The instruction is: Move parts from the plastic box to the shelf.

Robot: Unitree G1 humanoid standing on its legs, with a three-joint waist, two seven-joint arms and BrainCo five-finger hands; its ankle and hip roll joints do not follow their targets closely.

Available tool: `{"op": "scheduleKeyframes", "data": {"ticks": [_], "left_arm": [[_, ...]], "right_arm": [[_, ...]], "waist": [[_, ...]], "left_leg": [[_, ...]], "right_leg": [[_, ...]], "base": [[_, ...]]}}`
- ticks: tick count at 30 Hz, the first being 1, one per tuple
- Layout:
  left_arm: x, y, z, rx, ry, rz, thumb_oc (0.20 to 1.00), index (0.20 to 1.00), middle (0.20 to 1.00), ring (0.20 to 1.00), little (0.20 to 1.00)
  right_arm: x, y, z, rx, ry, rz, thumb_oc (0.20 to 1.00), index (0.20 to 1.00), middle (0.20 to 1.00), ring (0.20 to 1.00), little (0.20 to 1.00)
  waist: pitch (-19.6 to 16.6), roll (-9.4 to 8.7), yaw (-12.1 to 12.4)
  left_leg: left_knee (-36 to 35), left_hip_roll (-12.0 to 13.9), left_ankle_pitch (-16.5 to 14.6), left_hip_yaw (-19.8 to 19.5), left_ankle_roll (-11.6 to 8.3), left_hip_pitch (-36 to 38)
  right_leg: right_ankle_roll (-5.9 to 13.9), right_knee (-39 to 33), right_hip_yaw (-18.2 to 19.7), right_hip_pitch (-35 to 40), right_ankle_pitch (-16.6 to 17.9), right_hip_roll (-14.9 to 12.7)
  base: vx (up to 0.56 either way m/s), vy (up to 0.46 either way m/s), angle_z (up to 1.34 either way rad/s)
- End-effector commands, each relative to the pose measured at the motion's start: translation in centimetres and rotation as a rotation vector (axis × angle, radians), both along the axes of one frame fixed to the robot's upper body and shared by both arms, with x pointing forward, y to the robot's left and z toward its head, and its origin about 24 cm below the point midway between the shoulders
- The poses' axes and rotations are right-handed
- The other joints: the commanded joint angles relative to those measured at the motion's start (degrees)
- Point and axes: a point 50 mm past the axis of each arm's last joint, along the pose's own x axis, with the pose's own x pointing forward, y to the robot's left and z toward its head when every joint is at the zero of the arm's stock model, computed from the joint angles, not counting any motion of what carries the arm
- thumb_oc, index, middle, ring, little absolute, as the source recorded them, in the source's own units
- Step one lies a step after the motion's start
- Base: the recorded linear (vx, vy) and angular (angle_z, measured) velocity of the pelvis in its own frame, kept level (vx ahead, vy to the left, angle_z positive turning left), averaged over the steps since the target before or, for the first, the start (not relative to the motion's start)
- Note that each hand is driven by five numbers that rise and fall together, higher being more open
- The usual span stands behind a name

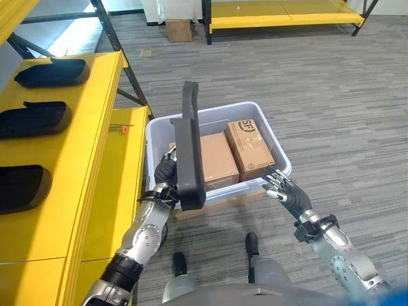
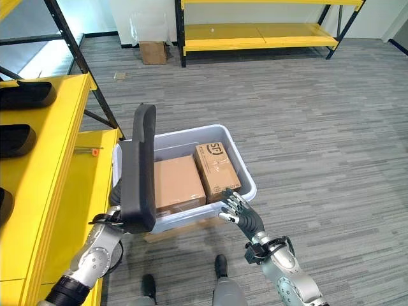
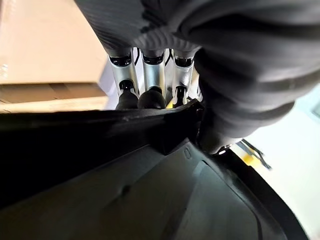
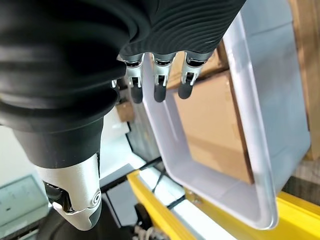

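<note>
Both hands are in my head views, and the left hand is the busy one: its fingers are curled over the edge of a long black part, dark tips pressed on its rim, thumb on the other side. That part is matte moulded plastic, a slim curved panel with rounded ends and a ridged inner face. It is held on its side, nearly level, long axis pointing away from me, middle at the fingers. It hangs above the near left corner of the plastic box, clear of the contents as far as I can judge, though the panel hides that corner.

My right hand floats just before the box's near right rim with fingers spread and straight, holding nothing.

Smooth, pale grey and rounded at its corners, the box sits on a low wooden board on the grey striped carpet. Inside lie two brown cardboard cartons, side by side, flat.

To my left runs the yellow shelf, glossy painted metal, with three similar black parts lying in a row on its upper level.
</note>
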Motion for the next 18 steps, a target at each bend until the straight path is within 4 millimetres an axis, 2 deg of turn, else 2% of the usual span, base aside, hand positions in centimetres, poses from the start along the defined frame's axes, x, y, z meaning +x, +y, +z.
{"op": "scheduleKeyframes", "data": {"ticks": [1, 5, 10, 12, 13, 14, 15, 18], "left_arm": [[1.1, 1.0, 3.6, 0.031, -0.205, -0.019, 0.2, 0.2, 0.2, 0.2, 0.2], [0.5, 1.6, 4.0, 0.067, -0.229, -0.006, 0.2, 0.2, 0.2, 0.2, 0.2], [-1.0, 2.0, 3.9, 0.046, -0.222, 0.014, 0.2, 0.2, 0.2, 0.2, 0.2], [-1.6, 2.2, 3.8, 0.038, -0.221, 0.019, 0.2, 0.2, 0.2, 0.2, 0.2], [-1.6, 2.2, 3.8, 0.038, -0.221, 0.019, 0.2, 0.2, 0.2, 0.2, 0.2], [-2.1, 2.4, 3.8, 0.026, -0.222, 0.032, 0.2, 0.2, 0.2, 0.2, 0.2], [-2.1, 2.4, 3.8, 0.026, -0.222, 0.032, 0.2, 0.2, 0.2, 0.2, 0.2], [-2.5, 2.4, 3.7, 0.014, -0.222, 0.031, 0.2, 0.2, 0.2, 0.2, 0.2]], "right_arm": [[0.7, 0.2, 2.1, 0.029, -0.13, 0.017, 1.0, 1.0, 1.0, 1.0, 1.0], [0.9, 0.2, 2.0, 0.035, -0.13, 0.011, 1.0, 1.0, 1.0, 1.0, 1.0], [1.2, 0.5, 2.3, 0.04, -0.148, 0.036, 1.0, 1.0, 1.0, 1.0, 1.0], [1.4, 0.7, 2.4, 0.03, -0.16, 0.06, 1.0, 1.0, 1.0, 1.0, 1.0], [1.4, 0.7, 2.4, 0.03, -0.16, 0.061, 1.0, 1.0, 1.0, 1.0, 1.0], [1.6, 0.7, 2.6, 0.021, -0.173, 0.065, 1.0, 1.0, 1.0, 1.0, 1.0], [1.6, 0.7, 2.6, 0.021, -0.173, 0.065, 1.0, 1.0, 1.0, 1.0, 1.0], [1.8, 0.2, 3.1, -0.004, -0.203, 0.07, 1.0, 1.0, 1.0, 1.0, 1.0]], "waist": [[-0.63, -0.88, 1.25], [-1.08, -0.34, 1.82], [-1.04, 1.34, 3.42], [-0.48, 2.19, 4.36], [-0.5, 2.21, 4.28], [-0.05, 2.74, 5.29], [-0.05, 2.79, 5.17], [1.35, 3.19, 6.32]], "left_leg": [[3.94, 1.56, -0.51, -1.73, -0.01, -2.64], [4.33, 1.89, -0.28, -2.58, -0.04, -2.32], [4.97, 4.17, 2.31, -5.72, -0.55, -1.9], [4.36, 6.37, 6.23, -7.95, -1.64, -2.77], [4.3, 6.4, 6.28, -8.03, -1.68, -2.79], [3.01, 8.19, 9.83, -9.52, -2.64, -3.57], [2.9, 8.24, 9.92, -9.63, -2.68, -3.58], [1.91, 9.16, 14.58, -10.2, -3.38, -5.89]], "right_leg": [[2.21, 10.01, -2.05, -0.35, -7.65, -2.93], [1.72, 11.92, -2.98, 0.27, -9.22, -2.59], [-0.65, 19.93, -6.57, 0.6, -14.83, -0.48], [-2.4, 22.62, -8.59, 0.18, -17.17, 1.74], [-2.43, 22.64, -8.67, 0.18, -17.2, 1.77], [-3.45, 23.93, -10.43, -0.23, -18.5, 3.46], [-3.49, 23.93, -10.55, -0.22, -18.52, 3.51], [-4.44, 23.68, -13.53, -0.19, -18.88, 4.28]], "base": [[0.0, -0.043, 0.09], [-0.03, -0.04, 0.15], [-0.09, -0.134, 0.26], [-0.15, -0.204, 0.47], [-0.14, -0.206, 0.31], [-0.1, -0.144, 0.4], [-0.14, -0.201, 0.41], [-0.14, -0.134, 0.36]]}}
